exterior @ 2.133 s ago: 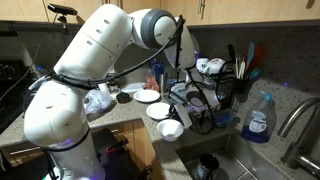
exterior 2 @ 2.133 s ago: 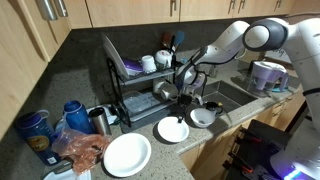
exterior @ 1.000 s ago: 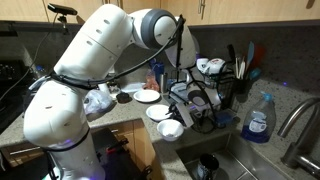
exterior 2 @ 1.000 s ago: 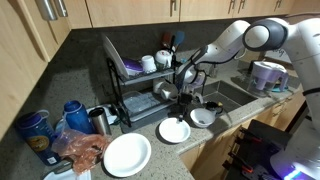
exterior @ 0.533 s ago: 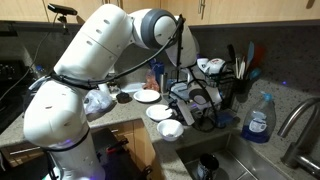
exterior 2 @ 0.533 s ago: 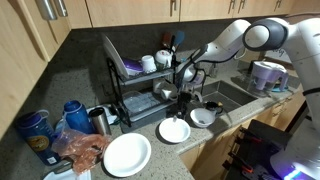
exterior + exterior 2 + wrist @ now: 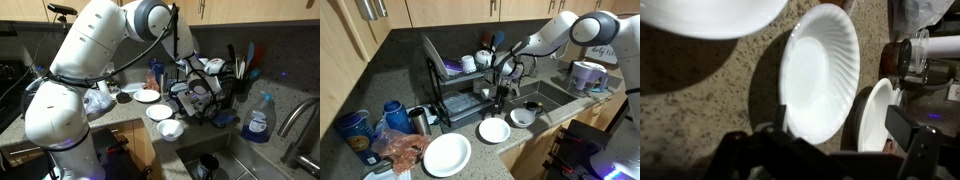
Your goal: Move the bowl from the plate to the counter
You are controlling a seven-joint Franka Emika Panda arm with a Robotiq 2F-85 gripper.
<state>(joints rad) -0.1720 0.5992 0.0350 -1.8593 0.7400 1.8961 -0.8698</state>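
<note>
The small white bowl (image 7: 523, 116) (image 7: 171, 129) rests on the speckled counter (image 7: 405, 92) near the sink edge. It sits beside the small flat plate (image 7: 493, 130) (image 7: 160, 112), which carries nothing. My gripper (image 7: 502, 92) (image 7: 194, 97) hangs open above them, touching neither. In the wrist view the plate (image 7: 820, 70) fills the middle and the bowl (image 7: 872, 115) shows at the upper left. The gripper (image 7: 840, 120) has its dark fingers spread wide, with nothing between them.
A larger dinner plate (image 7: 447, 154) (image 7: 710, 15) lies further along the counter. A loaded dish rack (image 7: 460, 85) stands behind the gripper. The sink (image 7: 555, 95), a faucet (image 7: 295, 125) and a blue soap bottle (image 7: 257, 120) lie to one side. Blue cups (image 7: 355, 128) stand at the far end.
The jaws have opened and the gripper has risen away from the bowl. The bowl and plate have stayed where they were.
</note>
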